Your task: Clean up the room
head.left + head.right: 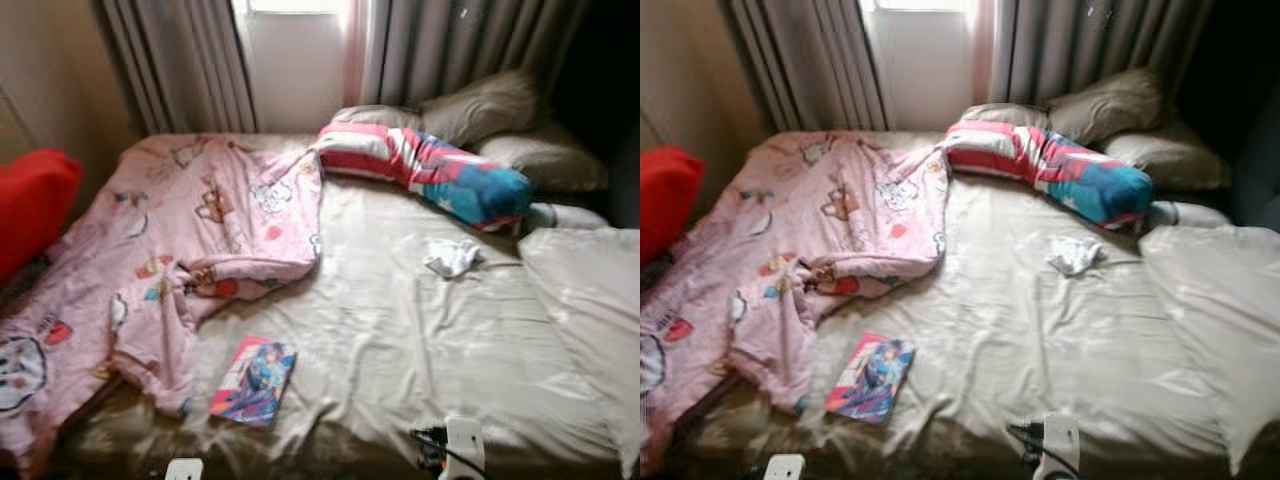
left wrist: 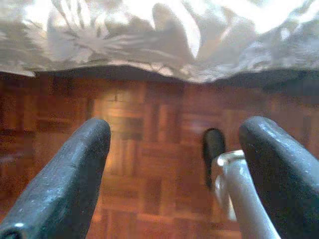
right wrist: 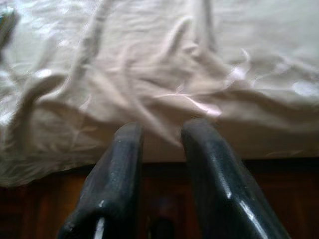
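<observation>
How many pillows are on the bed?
5: a striped long pillow across the head, three grey pillows behind it by the curtains, and a pale one on the right. More may be hidden.

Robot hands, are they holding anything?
No. The left gripper is open over the wooden floor, empty. The right gripper holds nothing, with a narrow gap, at the bed sheet edge.

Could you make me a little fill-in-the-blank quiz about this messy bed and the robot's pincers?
1. The pink blanket lies bunched on the robot's ____ side of the bed.
2. The colourful book lies on the ____ sheet.
3. The crumpled white cloth lies nearest the ____ bolster.
4. The left pincer hangs over a ____ floor.

Missing: left; beige; striped; wooden
</observation>
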Controlling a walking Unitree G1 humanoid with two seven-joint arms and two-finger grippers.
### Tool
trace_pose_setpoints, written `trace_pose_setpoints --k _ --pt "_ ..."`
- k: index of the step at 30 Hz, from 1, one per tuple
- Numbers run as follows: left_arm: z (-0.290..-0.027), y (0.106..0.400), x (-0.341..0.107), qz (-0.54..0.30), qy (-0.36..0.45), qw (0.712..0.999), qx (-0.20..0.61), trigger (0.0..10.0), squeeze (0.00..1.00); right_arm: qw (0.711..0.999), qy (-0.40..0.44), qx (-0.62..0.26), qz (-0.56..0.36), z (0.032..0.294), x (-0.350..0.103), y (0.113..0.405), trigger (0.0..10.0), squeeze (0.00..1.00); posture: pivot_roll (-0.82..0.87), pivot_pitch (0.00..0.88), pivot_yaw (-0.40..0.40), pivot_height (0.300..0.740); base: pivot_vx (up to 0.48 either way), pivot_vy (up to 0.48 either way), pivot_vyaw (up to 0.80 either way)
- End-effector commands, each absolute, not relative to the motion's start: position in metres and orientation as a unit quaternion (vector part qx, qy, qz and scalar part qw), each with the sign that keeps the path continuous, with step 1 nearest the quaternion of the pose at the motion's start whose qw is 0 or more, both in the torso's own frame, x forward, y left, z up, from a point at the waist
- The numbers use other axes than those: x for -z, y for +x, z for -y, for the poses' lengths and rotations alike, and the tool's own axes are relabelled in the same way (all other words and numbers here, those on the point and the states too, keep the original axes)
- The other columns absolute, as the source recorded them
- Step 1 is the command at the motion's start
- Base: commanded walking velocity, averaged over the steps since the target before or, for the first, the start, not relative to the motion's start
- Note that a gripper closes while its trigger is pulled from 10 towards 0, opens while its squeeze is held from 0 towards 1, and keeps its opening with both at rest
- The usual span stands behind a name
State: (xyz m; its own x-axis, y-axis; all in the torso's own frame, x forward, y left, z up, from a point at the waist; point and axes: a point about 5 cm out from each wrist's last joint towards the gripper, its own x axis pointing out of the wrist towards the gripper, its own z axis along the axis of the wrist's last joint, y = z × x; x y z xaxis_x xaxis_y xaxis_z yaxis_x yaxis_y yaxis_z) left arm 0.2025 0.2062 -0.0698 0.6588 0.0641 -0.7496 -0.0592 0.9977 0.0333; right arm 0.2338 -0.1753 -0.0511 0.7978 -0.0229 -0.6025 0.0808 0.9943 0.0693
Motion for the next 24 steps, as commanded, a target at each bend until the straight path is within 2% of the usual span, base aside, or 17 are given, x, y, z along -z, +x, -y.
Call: trace_pose_setpoints --k 1,24 --pt "-0.2099 0.1979 0.0719 -0.422 0.005 0.906 -0.038 10.0 0.0 0.945 0.049 0.028 -0.322 0.1735 0.053 0.2316 10.0 0.0 -0.04 0.129 0.02 0.74 0.0 0.371 0.0" --pt "-0.2136 0.1937 0.0735 -0.427 0.005 0.903 -0.042 10.0 0.0 0.947 0.05 0.023 -0.317 0.1688 0.051 0.2352 10.0 0.0 -0.04 0.136 0.021 0.74 0.0 0.368 0.0"
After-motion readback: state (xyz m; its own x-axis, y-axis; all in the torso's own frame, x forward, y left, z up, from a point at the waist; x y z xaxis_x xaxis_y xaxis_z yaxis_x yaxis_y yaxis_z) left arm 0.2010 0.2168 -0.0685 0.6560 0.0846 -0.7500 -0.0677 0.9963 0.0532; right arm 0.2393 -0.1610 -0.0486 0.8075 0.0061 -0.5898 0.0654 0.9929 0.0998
